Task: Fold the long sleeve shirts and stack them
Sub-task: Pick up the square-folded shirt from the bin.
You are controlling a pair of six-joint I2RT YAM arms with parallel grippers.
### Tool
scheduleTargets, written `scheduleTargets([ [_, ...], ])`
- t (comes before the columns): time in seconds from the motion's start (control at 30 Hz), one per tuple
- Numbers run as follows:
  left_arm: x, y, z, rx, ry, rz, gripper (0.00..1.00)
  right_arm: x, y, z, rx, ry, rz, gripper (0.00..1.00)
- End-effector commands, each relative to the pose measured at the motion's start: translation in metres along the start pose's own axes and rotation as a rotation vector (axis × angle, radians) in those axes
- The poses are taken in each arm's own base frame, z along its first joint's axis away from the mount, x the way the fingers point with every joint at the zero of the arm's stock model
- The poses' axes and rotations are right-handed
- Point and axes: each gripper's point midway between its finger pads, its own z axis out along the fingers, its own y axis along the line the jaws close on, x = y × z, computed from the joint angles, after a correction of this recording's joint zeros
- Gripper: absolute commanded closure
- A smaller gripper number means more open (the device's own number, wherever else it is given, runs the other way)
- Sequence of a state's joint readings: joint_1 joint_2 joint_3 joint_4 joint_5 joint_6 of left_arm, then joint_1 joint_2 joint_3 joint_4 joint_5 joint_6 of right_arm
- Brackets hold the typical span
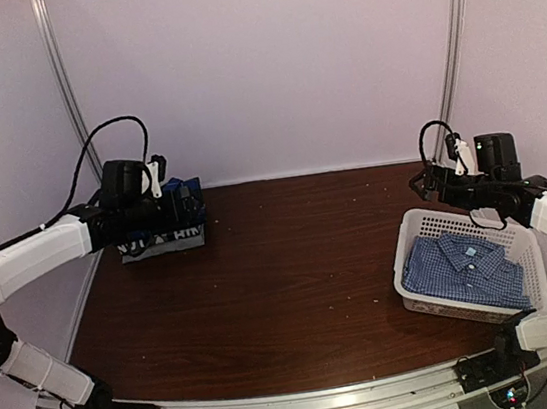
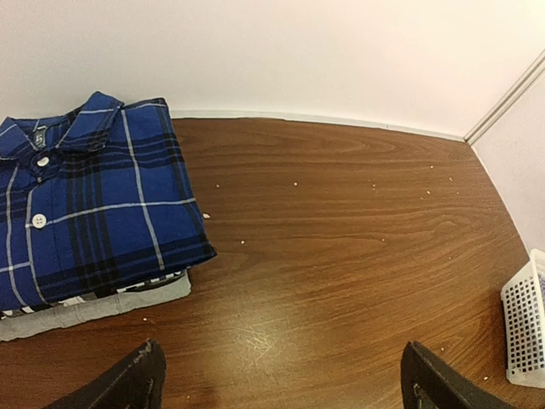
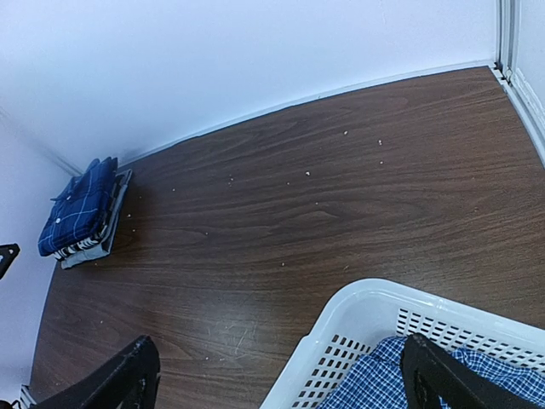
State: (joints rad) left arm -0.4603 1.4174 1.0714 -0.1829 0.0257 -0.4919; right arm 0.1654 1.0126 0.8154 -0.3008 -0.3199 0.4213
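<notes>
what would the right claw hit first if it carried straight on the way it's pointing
Most likely the bare wooden table top, straight ahead of the open right claw, beyond the white slatted plastic basket with the blue-and-white fine check shirt inside it. Depth is unclear.

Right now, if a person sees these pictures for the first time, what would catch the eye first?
The dark blue plaid shirt, folded on top of a small pile in the far left corner, stands out most. Next comes the white basket at the right edge, with a blue-and-white checked shirt lying in it. The left gripper near the pile and the right gripper above the basket are both open and empty.
</notes>
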Motion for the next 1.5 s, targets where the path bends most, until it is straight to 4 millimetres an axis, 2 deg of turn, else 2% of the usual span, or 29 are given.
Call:
scheduleTargets([
  [0.0, -0.013, -0.014, 0.0, 0.067, -0.038, 0.024, 0.02, 0.006, -0.007, 0.003, 0.031, 0.014, -0.014, 0.0],
  [0.2, -0.016, -0.019, -0.001, 0.089, -0.039, 0.03, 0.02, 0.041, -0.009, 0.014, 0.078, 0.141, -0.028, 0.0],
  [0.5, -0.024, -0.029, -0.007, 0.128, -0.044, 0.038, 0.02, 0.093, -0.01, 0.015, 0.192, 0.27, -0.013, 0.0],
  [0.87, -0.026, -0.038, -0.013, 0.174, -0.039, 0.044, 0.02, 0.139, -0.042, 0.015, 0.319, 0.34, 0.088, 0.0],
  [1.0, -0.027, -0.039, -0.013, 0.18, -0.037, 0.048, 0.02, 0.143, -0.047, 0.023, 0.335, 0.327, 0.129, 0.01],
  [1.27, -0.023, -0.039, -0.012, 0.184, -0.027, 0.047, 0.02, 0.145, -0.057, 0.037, 0.364, 0.301, 0.185, 0.14],
  [1.33, -0.022, -0.039, -0.013, 0.184, -0.026, 0.047, 0.02, 0.138, -0.059, 0.034, 0.37, 0.265, 0.195, 0.15],
  [1.47, -0.021, -0.038, -0.012, 0.182, -0.022, 0.05, 0.02, 0.106, -0.041, 0.024, 0.285, 0.146, 0.2, 0.14],
])
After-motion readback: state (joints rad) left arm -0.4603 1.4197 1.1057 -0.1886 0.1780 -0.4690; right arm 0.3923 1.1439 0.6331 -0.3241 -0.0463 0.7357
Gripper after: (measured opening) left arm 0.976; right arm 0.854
